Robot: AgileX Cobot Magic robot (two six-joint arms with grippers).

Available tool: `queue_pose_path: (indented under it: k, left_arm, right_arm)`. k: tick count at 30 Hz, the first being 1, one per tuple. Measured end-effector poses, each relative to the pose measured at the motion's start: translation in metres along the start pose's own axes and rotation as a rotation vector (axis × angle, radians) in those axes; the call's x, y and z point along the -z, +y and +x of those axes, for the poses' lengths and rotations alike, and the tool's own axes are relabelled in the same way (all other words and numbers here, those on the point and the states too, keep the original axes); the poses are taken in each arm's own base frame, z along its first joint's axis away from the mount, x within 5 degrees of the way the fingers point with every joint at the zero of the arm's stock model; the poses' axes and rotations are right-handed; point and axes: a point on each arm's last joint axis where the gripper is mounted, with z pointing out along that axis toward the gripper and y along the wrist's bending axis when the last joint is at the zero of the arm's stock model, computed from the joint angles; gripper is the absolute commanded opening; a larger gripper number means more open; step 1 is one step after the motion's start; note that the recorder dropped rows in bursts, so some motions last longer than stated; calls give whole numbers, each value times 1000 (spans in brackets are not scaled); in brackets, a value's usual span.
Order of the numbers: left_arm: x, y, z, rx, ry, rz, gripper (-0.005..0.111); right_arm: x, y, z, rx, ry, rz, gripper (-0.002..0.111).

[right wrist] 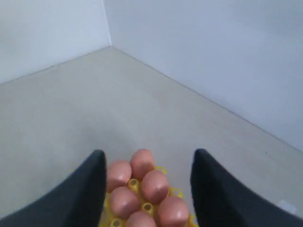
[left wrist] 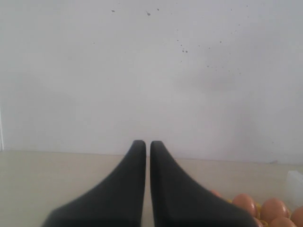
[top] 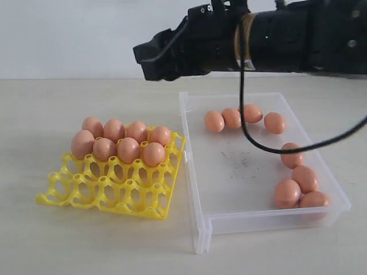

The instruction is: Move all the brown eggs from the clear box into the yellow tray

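Observation:
The yellow tray (top: 109,192) lies at the left, with several brown eggs (top: 127,149) filling its two back rows. To its right the clear box (top: 241,166) holds several more brown eggs, some along the back wall (top: 232,118) and some by the right wall (top: 305,177). My right gripper (top: 143,60) hangs high above the right side of the tray. In the right wrist view it (right wrist: 149,152) is open and empty, with the tray's eggs (right wrist: 155,185) below it. My left gripper (left wrist: 147,144) is shut, holds nothing, and points at the wall.
A black cable (top: 252,134) droops from the right arm over the box. The pale tabletop (top: 86,97) runs back to a white wall. In the left wrist view a few eggs (left wrist: 274,210) show at one corner.

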Motion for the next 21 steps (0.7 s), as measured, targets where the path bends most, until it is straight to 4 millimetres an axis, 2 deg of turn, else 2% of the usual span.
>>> queue_pose_path:
  k: [1, 4, 9, 15, 21]
  left_arm:
    - [0, 0, 0, 0, 0, 0, 4]
    - [0, 0, 0, 0, 0, 0, 4]
    - [0, 0, 0, 0, 0, 0, 4]
    - [0, 0, 0, 0, 0, 0, 4]
    - [0, 0, 0, 0, 0, 0, 4]
  right_arm:
    - [15, 9, -1, 88, 7, -36, -1]
    - [48, 24, 8, 276, 49, -87, 0]
    - [79, 33, 33, 345, 106, -72, 0]
    - [90, 24, 67, 243, 207, 67, 0]
    - [94, 37, 91, 210, 210, -39, 0]
